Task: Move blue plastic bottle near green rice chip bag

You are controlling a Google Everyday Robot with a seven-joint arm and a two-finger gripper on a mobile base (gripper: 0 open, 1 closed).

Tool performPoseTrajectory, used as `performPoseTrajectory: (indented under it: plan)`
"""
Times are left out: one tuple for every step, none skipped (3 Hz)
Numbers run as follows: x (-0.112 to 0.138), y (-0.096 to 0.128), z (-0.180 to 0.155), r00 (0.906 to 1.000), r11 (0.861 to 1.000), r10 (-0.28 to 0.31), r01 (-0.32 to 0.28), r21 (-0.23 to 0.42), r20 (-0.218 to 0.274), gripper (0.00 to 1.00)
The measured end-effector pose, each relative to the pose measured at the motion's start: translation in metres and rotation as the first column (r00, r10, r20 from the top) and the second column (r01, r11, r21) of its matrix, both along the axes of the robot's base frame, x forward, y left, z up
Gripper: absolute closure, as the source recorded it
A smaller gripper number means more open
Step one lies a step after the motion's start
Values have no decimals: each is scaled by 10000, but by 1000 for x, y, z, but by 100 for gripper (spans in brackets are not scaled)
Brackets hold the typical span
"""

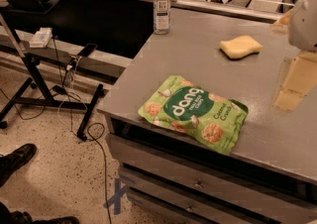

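Jaws unreadable: the gripper [303,16] shows only as a pale bulk over the right edge of the worktop [277,134], well apart from both task items. Blue plastic bottle [161,5] stands upright at the far left corner, cap on; green rice chip bag [194,113] lies flat by the near edge, toward the left corner. Bottle probably light, stiff-walled, smooth and easy to tip; best pinched square across the labelled mid-body, below the cap.

Green rice chip bag [195,114] reads "dang" (white letters).
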State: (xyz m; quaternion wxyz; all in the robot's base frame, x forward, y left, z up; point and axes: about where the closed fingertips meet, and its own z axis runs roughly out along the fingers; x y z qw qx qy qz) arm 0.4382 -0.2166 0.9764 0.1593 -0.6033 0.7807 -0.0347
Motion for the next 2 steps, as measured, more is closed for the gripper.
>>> performPoseTrajectory:
  plan:
    - [5,1,1,9998,10000,-19,17,74,195,0]
    - [57,1,-4,9964,9986,21,-66,522,847,0]
